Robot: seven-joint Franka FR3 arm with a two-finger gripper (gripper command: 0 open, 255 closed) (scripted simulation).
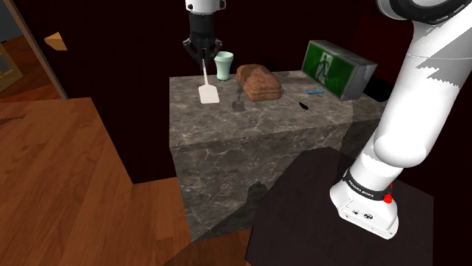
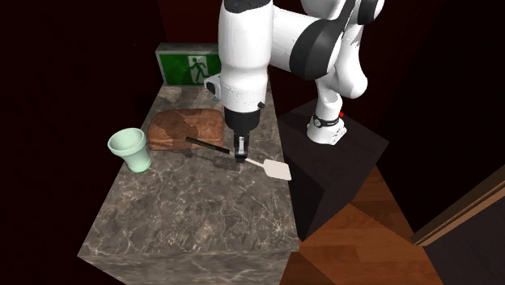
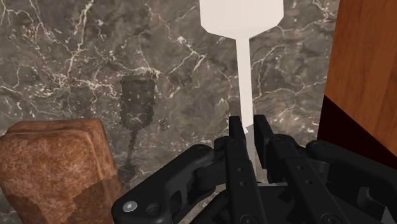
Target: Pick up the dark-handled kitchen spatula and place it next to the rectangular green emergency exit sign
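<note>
Jaws up close are pinched tight on the spatula (image 3: 247, 83) shaft, holding it off the counter (image 1: 219, 121) near the cup (image 1: 224, 65). I'd go high over the brown loaf (image 1: 259, 81), then lower it right beside the green exit sign (image 1: 333, 66).

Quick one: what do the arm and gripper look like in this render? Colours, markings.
The arm has rounded white links and dark grey joints, with a dark band of small white lettering and a red dot near its base. The gripper is all black, with two blocky fingers.
</note>
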